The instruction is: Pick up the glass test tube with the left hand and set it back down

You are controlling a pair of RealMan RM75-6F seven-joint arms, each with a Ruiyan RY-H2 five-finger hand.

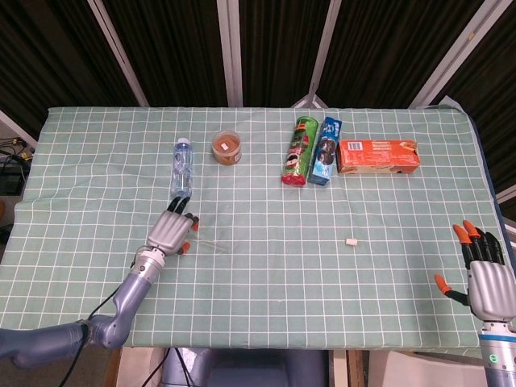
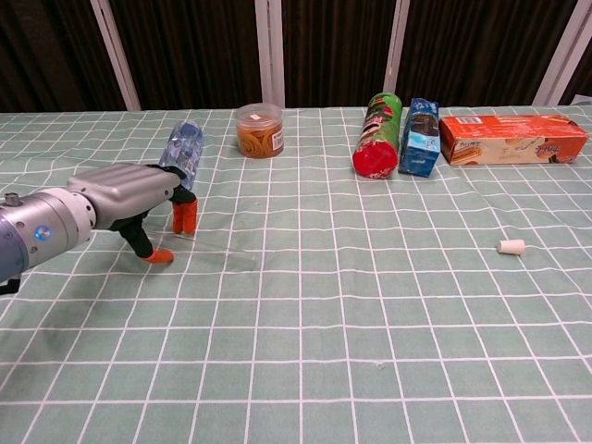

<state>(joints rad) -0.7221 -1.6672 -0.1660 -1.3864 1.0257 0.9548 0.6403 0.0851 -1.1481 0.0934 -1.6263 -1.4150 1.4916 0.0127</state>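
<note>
the clear glass test tube [image 1: 211, 244] is straddled by the spread, empty left hand [image 1: 171, 232], contact seemingly lacking.

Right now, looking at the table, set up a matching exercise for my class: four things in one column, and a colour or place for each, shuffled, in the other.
Things:
1. water bottle
2. chips can
3. flat box
4. left hand

Descriptions:
A. orange, far right of the back row
B. clear, lying just behind the left hand
C. over the glass test tube
D. green with a red end

Pairs: 1-B, 2-D, 3-A, 4-C
</note>
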